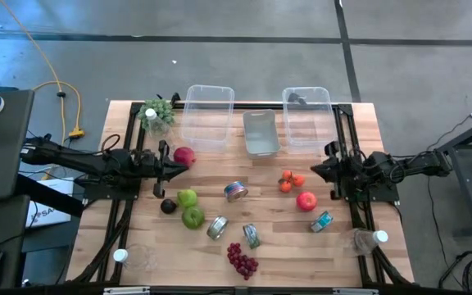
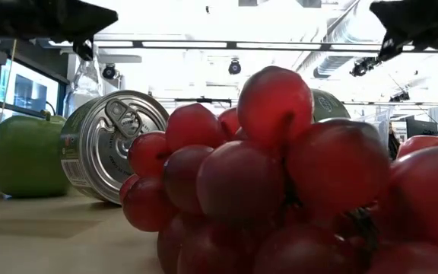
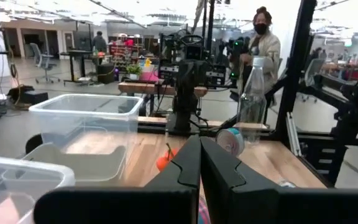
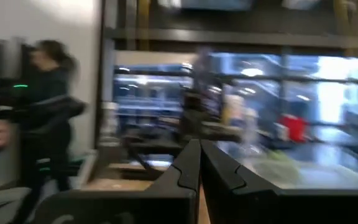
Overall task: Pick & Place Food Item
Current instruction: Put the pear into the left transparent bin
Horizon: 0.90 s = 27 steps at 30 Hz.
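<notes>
Both grippers are pinched closed and empty: left gripper beside the dark red fruit, right gripper well away from it.

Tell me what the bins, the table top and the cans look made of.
Bins: clear, glossy plastic by the look; the table shows through their walls.
Table top: wood, pale and matt, with plank seams and grain visible; likely butcher block.
Cans: metal, shiny silver lid with pull tab and stamped rings; a printed label wraps the side.
</notes>
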Tool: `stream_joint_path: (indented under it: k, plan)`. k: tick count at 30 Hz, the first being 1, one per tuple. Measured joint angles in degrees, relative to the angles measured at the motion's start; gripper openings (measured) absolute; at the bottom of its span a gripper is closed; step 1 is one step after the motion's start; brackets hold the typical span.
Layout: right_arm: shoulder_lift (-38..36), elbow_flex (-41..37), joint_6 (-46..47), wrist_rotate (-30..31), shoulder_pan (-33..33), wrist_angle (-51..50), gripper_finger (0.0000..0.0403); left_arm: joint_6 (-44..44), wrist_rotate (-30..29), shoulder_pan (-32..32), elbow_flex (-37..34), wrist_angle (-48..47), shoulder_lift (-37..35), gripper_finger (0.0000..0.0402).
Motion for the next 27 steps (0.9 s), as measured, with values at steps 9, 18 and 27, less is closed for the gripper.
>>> stream_joint_path:
  k: [9, 18, 27]
  plan:
    - [10.77, 4.58, -3.50, -1.00, 0.00, 2.53, 0.0002, -1.25, -1.92, -1.28, 14.07, -21.41, 7.87, 0.0000]
    - [25.01, 6.46, 1.45, -3.51, 1.92, 12.97, 0.0003, -10.93, -3.13, -1.72, 23.85, -52.01, 12.46, 0.0001]
    - [36.18, 6.56, 2.00, 3.46, 7.83, 23.93, 0.0067, -12.98, -2.89, -2.36, 25.96, -64.60, 12.80, 0.0007]
